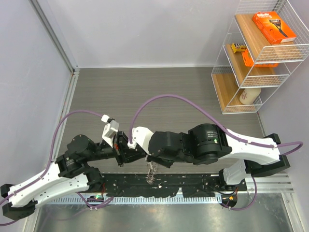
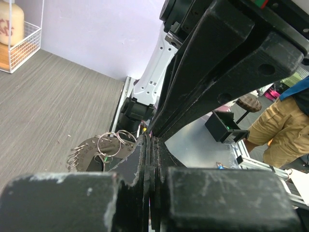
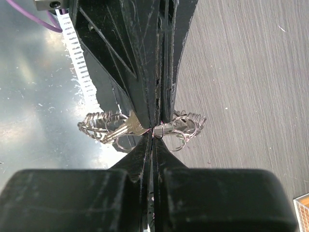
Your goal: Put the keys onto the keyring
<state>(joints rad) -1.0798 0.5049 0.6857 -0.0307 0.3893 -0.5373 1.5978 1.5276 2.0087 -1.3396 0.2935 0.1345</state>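
- The right gripper point(image 3: 153, 137) has its fingers pressed together, pinching the keyring point(image 3: 186, 126) at their very tips (keys point(image 3: 121, 133) fan out either side).
- The left gripper point(image 2: 148, 141) has its fingers pressed together, tip to tip with the right's; what they pinch I cannot tell.

Right gripper point(image 3: 153, 138) closed, tips pinching the keyring point(image 3: 182, 129) mid-bundle. Left gripper point(image 3: 158, 120) comes in opposite, also closed, tips meeting at the same spot. Keys point(image 3: 99, 128) fan out both sides. Grey wood-grain table point(image 3: 251, 72) right, shiny metal plate point(image 3: 34, 121) left.
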